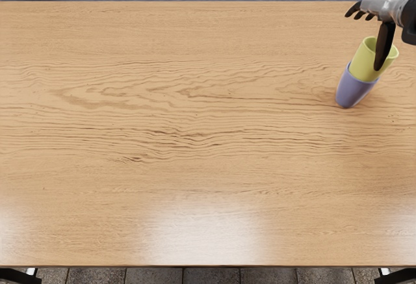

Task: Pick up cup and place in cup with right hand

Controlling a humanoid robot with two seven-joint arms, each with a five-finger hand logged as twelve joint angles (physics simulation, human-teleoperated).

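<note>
No readable text, labels or numbers anywhere.

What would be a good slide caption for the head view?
Yellow cup nested in a purple cup on the wooden table, the right hand open at the upper cup's rim.

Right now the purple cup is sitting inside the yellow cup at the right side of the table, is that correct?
No, the head view shows the yellow cup sitting inside the purple cup; they are at the right side of the table, as you say.
</note>
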